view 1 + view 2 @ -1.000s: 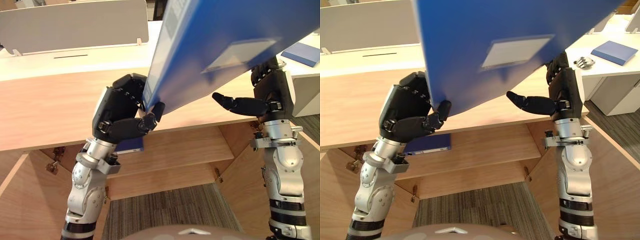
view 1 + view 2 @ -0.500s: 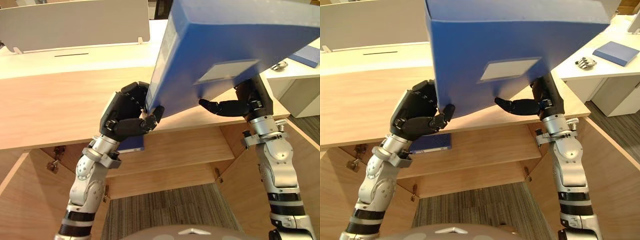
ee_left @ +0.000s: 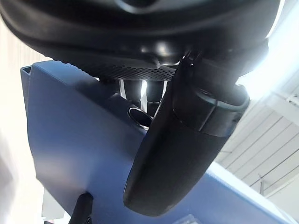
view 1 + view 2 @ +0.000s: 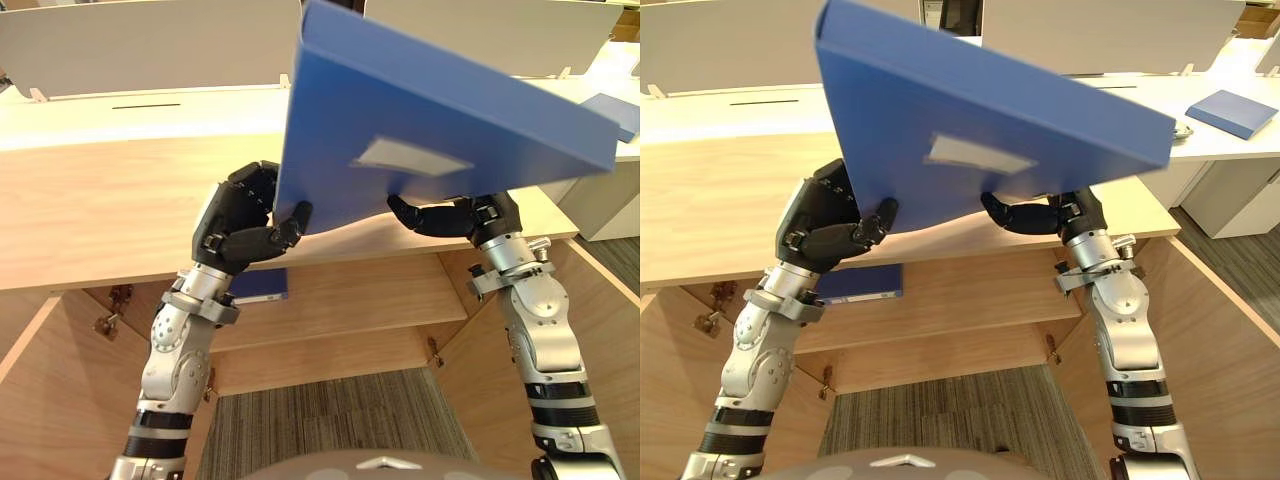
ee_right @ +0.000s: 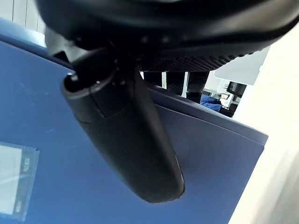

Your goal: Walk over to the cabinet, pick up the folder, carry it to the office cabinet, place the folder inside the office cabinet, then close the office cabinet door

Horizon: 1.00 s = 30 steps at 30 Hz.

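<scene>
A large blue folder point(image 4: 420, 130) with a white label point(image 4: 410, 157) hangs tilted above the wooden cabinet top point(image 4: 100, 200), held between both hands. My left hand point(image 4: 235, 225) is shut on its lower left corner, thumb on the front face and fingers curled behind. My right hand point(image 4: 450, 215) grips the lower right edge. In the right wrist view its thumb point(image 5: 126, 140) lies across the blue face and its fingers reach behind the edge. The left wrist view has the left thumb point(image 3: 177, 154) pressed on the folder point(image 3: 70, 154).
Below the top, the cabinet stands open, its doors swung out at both sides, with a wooden shelf point(image 4: 360, 290) inside. A second blue folder point(image 4: 262, 285) lies on that shelf. Another blue folder point(image 4: 1230, 108) rests on the white desk at right. White dividers point(image 4: 150, 45) stand behind.
The folder has tipped from steep to flatter and come lower. Both hands have dropped with it. The right hand has slid in under the folder and closed on its edge.
</scene>
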### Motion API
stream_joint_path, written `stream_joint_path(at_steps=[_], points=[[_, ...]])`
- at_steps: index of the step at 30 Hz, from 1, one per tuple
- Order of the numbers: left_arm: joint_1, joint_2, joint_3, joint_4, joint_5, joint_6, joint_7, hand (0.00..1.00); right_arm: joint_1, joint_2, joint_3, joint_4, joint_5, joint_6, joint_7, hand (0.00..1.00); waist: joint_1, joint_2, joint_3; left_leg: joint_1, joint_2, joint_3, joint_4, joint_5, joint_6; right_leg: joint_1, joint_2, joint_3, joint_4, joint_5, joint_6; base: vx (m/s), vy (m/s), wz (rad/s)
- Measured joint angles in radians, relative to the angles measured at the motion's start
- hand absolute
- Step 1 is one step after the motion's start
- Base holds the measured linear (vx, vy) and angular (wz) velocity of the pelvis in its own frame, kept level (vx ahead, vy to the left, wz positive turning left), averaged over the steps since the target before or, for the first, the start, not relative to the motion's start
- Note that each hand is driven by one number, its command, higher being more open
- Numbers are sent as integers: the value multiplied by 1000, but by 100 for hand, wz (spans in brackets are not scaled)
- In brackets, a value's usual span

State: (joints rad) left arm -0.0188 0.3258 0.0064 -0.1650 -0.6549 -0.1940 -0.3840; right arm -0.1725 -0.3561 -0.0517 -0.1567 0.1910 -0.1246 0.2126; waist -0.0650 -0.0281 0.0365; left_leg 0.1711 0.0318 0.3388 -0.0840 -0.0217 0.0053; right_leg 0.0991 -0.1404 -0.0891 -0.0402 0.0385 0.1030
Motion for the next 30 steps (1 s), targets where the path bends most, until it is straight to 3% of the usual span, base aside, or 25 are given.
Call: stream_joint_path(at_steps=[11,16,24,30], points=[[-1,-85,27,-22,108,-23,148,100,-15,65,35,0,-72,-2,-12,0,3,-2,-1,-2,1,-23,-3,14,-1,9,0,-22,-1,0,0,-35,-18,6],[11,-143,62,-157,108,-29,157,100,-14,114,28,-29,-60,-23,-22,0,3,-2,-1,-4,1,-27,-3,15,-2,9,0,-27,-2,-1,0,-7,-3,0],[93,-218,121,-353,95,-92,115,100,-13,150,27,-66,-50,-55,-34,0,7,-1,-1,-3,2,-48,-4,18,-4,23,0,-47,-5,-4,-2,-21,-12,8],[158,-264,203,-387,98,-124,171,100,-7,169,5,-68,-52,-58,-73,0,10,0,0,-4,3,-62,-5,22,-6,29,-1,-64,-3,-8,-1,-29,-17,7]])
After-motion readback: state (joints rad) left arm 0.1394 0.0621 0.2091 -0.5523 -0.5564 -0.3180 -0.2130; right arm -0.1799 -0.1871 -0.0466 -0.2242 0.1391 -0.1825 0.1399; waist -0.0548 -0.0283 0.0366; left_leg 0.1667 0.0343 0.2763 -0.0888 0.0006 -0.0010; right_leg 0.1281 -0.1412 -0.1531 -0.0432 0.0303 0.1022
